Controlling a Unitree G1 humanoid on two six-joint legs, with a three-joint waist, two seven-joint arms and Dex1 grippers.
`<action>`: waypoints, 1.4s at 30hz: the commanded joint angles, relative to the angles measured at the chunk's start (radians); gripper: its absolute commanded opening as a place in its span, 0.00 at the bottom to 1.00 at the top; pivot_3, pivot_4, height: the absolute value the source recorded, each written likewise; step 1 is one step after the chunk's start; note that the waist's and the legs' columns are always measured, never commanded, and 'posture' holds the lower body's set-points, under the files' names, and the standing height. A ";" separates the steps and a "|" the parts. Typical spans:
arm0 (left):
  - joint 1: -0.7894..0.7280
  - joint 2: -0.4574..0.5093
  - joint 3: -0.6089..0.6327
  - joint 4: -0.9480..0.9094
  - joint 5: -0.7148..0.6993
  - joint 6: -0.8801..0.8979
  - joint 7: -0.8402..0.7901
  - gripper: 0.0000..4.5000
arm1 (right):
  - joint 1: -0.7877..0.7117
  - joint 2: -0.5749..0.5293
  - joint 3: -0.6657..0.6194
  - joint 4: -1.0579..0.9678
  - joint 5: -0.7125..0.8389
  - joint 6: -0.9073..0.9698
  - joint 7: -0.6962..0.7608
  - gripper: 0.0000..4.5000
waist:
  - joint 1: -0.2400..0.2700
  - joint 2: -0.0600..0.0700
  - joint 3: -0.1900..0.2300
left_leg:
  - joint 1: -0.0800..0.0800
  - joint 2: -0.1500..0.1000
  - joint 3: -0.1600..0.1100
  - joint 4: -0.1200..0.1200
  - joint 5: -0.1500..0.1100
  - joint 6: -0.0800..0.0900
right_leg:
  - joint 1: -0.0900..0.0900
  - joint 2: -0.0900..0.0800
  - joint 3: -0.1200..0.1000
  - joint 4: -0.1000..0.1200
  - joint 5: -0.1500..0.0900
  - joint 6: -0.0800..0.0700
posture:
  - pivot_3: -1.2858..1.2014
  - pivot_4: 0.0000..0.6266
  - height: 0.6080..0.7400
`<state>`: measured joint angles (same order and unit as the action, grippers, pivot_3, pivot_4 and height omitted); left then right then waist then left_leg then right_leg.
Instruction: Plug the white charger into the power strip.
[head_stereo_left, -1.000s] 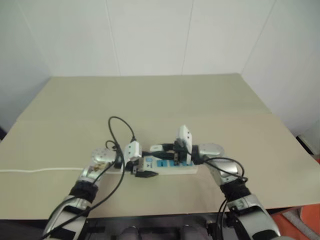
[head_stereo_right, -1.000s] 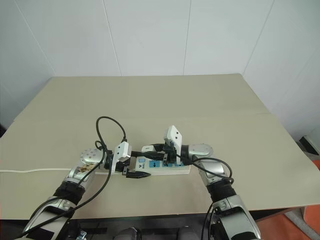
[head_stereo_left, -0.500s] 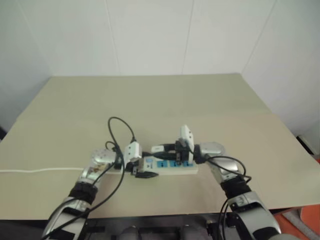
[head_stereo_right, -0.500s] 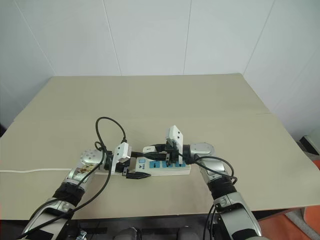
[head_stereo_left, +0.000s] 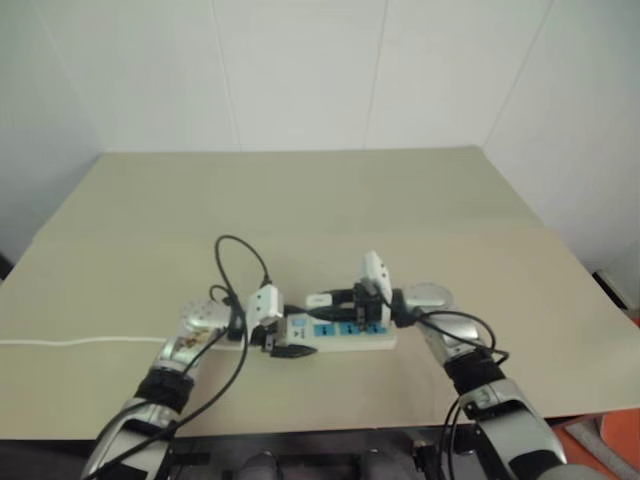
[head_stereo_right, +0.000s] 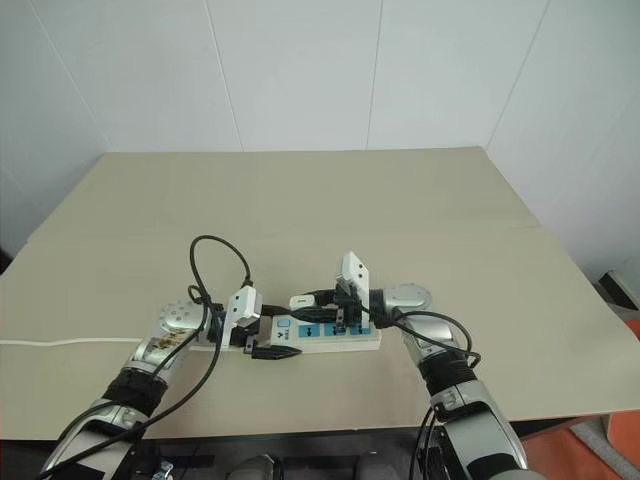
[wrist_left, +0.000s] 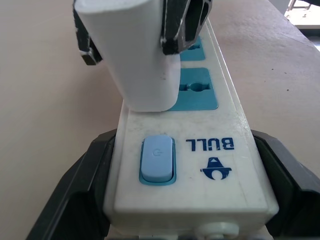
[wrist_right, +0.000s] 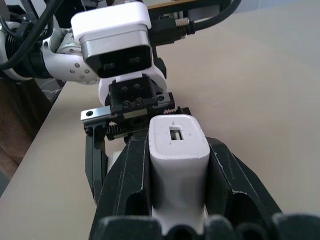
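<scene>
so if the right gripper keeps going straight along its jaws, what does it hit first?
Most likely the left gripper, straight ahead in the right wrist view and clamped on the power strip. The right gripper holds the white charger between them. The exact gap is hard to judge.

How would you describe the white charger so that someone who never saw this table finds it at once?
Look at the tan table, near its front edge, where the power strip lies. The white charger is the small smooth block above the strip's first blue socket, clamped in the right gripper, unlike the bigger camera boxes.
</scene>
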<state>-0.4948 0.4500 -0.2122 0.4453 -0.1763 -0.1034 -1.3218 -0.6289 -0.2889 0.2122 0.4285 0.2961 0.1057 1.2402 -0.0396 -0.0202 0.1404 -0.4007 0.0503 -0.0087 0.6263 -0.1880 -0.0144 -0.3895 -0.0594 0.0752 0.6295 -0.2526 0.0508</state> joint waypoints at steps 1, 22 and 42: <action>0.034 0.065 0.025 -0.009 -0.003 0.012 -0.021 0.74 | 0.010 -0.097 -0.055 0.050 -0.036 -0.011 -0.018 0.26 | -0.001 0.000 0.000 | 0.000 0.000 0.000 0.000 0.000 0.000 | 0.000 0.000 0.000 0.000 0.000 0.000 | 0.52 0.24 1.00; 0.033 0.064 0.017 -0.018 -0.006 0.007 -0.001 0.74 | -0.015 -0.049 0.059 0.053 -0.068 -0.050 0.021 0.26 | -0.006 0.000 0.000 | 0.001 0.000 0.000 0.000 0.000 0.000 | 0.000 0.000 0.000 0.000 0.000 0.000 | 0.52 0.24 1.00; 0.061 0.071 0.022 -0.046 -0.015 0.005 0.016 0.74 | 0.042 -0.095 0.041 0.134 -0.101 -0.113 0.033 0.26 | -0.006 -0.001 -0.001 | 0.003 0.001 0.000 -0.001 0.000 0.000 | 0.001 0.001 0.001 0.000 -0.001 -0.001 | 0.52 0.24 1.00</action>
<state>-0.4562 0.4771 -0.2149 0.4006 -0.1920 -0.1004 -1.2930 -0.6362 -0.3104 0.2603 0.4747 0.2572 -0.0207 1.2743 -0.0455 -0.0213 0.1392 -0.3975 0.0515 -0.0087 0.6249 -0.1881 -0.0144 -0.3885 -0.0579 0.0759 0.6301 -0.2533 0.0498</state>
